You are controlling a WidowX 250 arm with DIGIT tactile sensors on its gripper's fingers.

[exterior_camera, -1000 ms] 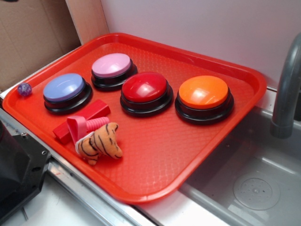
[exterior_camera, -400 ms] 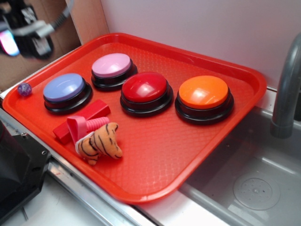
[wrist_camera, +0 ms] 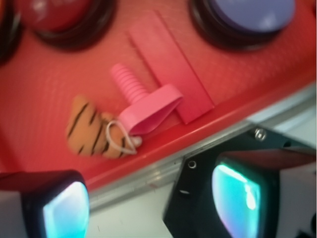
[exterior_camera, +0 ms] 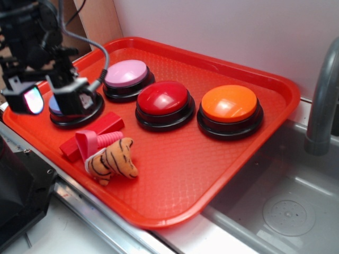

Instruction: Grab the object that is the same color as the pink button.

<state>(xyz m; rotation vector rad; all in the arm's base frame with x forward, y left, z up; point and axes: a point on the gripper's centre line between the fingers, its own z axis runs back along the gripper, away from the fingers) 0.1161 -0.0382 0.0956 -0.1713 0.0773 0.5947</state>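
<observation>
Exterior view shows the gripper [exterior_camera: 50, 98] hanging with its jaws spread apart and empty above the blue-lavender button [exterior_camera: 71, 106], at the left end of the red tray [exterior_camera: 222, 169]. The pink button [exterior_camera: 126, 74] sits just behind that button. Matching it in colour, the pink toy piece [exterior_camera: 92, 142] lies in front of the blue-lavender button, its looped head leaning on the red block [exterior_camera: 108, 123] and its stem clear of the tiger plush [exterior_camera: 114, 161]. Judging from the wrist view, a good grasp means coming forward and down, closing across the ribbed stem [wrist_camera: 128, 82], which looks the clearest part, so neither block nor plush gets caught.
</observation>
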